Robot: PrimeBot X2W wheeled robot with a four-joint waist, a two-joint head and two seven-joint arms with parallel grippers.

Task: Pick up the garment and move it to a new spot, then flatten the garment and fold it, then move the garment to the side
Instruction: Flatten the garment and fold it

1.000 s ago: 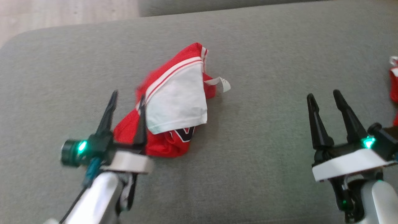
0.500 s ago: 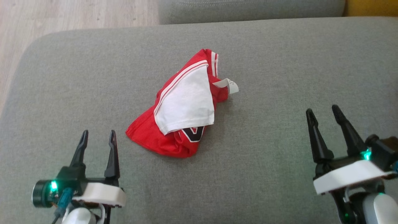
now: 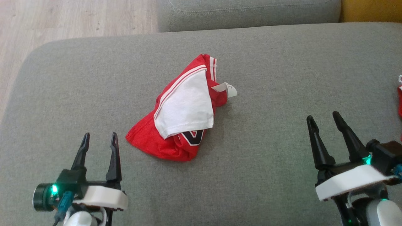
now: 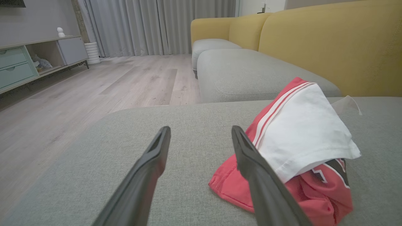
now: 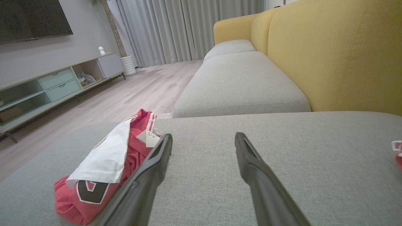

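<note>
A: Where's the garment (image 3: 179, 116)?
B: Crumpled on the grey cushion (image 3: 267, 78); the left tool (image 3: 100, 135) sits at its 8 o'clock, the right tool (image 3: 323, 115) at 3 o'clock, both spread apart, holding nothing.

A grey seat cushion (image 3: 267, 175) spanned the foreground, with a yellow backrest (image 5: 345, 62) at 3 o'clock. Pale wood flooring (image 5: 138, 94) ran toward grey curtains (image 5: 176, 28) at 12 o'clock; a low cabinet (image 5: 56, 84) and dark television (image 5: 31, 18) occupied 9 o'clock.
</note>
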